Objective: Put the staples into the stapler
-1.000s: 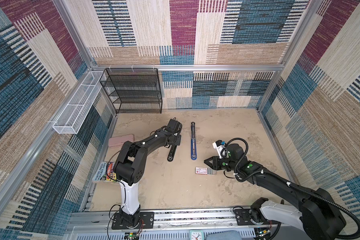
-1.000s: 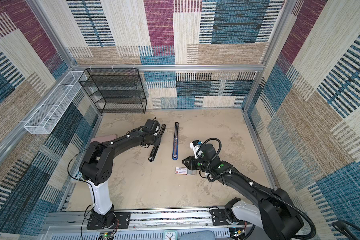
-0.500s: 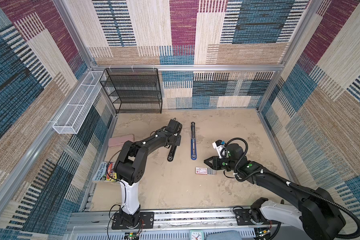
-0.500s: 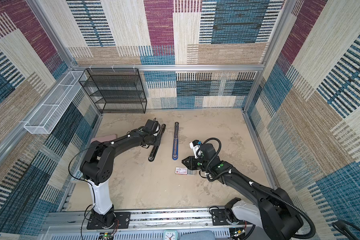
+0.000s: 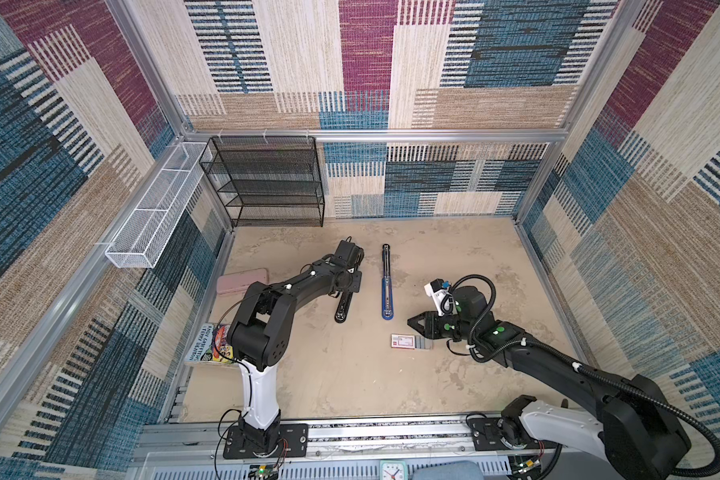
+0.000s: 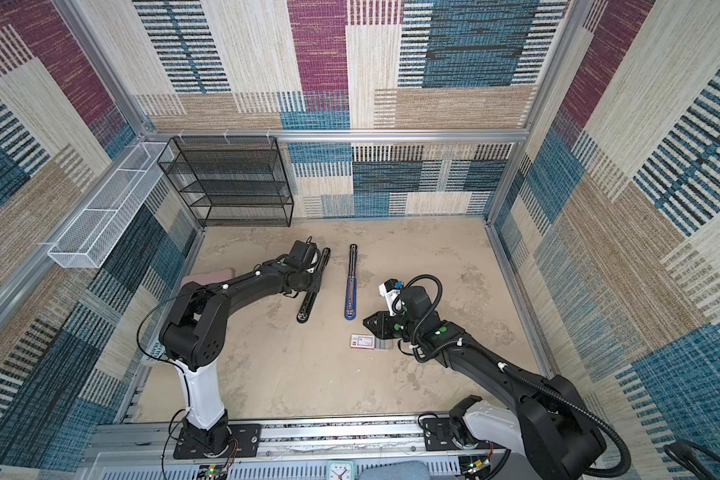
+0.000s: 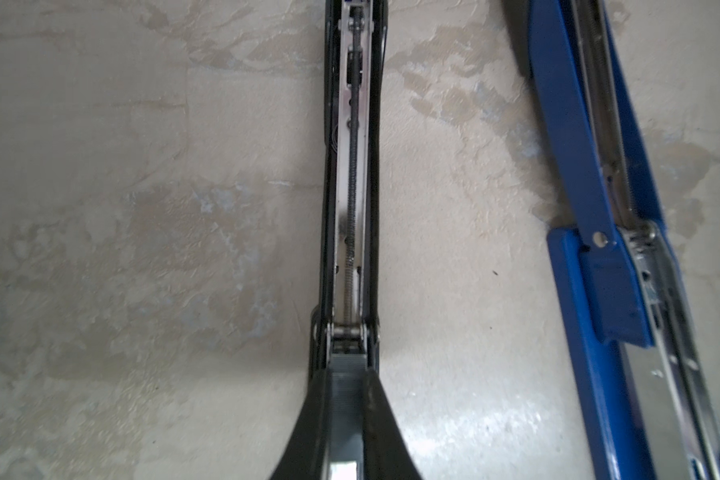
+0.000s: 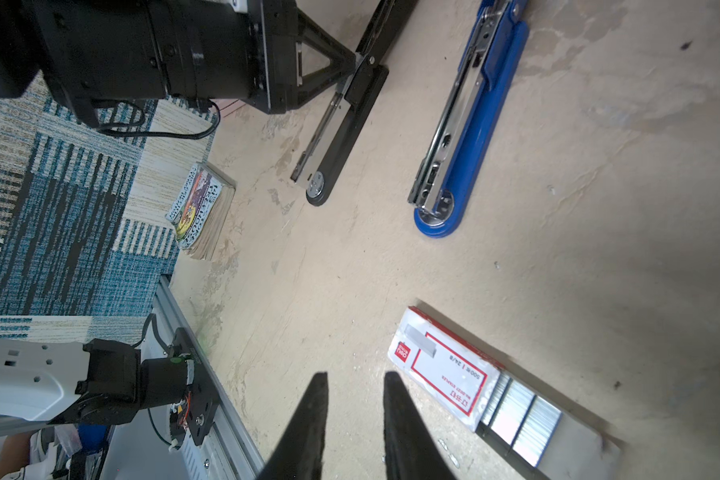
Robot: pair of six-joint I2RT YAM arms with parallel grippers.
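Note:
A black stapler (image 5: 344, 305) (image 7: 352, 166) lies opened flat on the tan floor, its metal channel facing up. My left gripper (image 5: 351, 286) (image 7: 348, 374) stands over its middle, shut on a grey strip of staples (image 7: 348, 390) whose far end sits in the channel. A blue stapler (image 5: 386, 291) (image 8: 470, 124) lies opened flat to the right of the black one. The white staple box (image 5: 403, 341) (image 8: 441, 374) with a red label rests nearer the front, with more staples (image 8: 520, 411) showing in its grey tray. My right gripper (image 5: 410, 322) (image 8: 355, 376) hovers beside the box, open and empty.
A pink oblong case (image 5: 242, 281) and a book (image 5: 211, 344) lie along the left wall. A black mesh shelf (image 5: 267, 183) stands at the back left, with a white wire basket (image 5: 154, 208) on the left wall. An aluminium rail (image 5: 350, 432) runs along the front.

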